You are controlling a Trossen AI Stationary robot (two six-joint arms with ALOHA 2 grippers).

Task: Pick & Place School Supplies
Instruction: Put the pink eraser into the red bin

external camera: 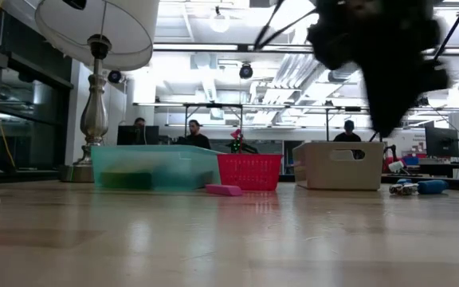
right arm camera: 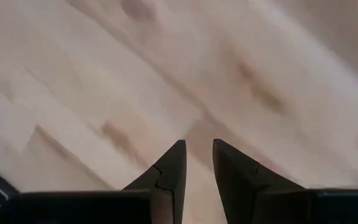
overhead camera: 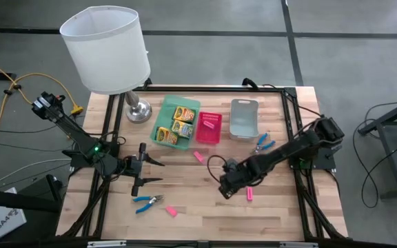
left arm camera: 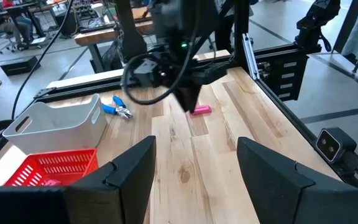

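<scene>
My right end effector (overhead camera: 223, 190) hangs low over the pale wooden surface (overhead camera: 198, 207), fingers drawn to a narrow gap and holding nothing, only bare planks showing between them. The small pink eraser block (overhead camera: 249, 193) lies just beside it, on the side towards my right arm's base, its long axis running roughly front to back across the planks. In my judgement this arm, clearly the nearer, must shift sideways before closing. My left end effector (overhead camera: 147, 171) waits with fingers wide and empty, near blue-handled metal pliers (overhead camera: 145, 202). Three yellow-and-green crayon boxes (overhead camera: 174, 125) already sit in the green plastic tray (overhead camera: 164, 108).
</scene>
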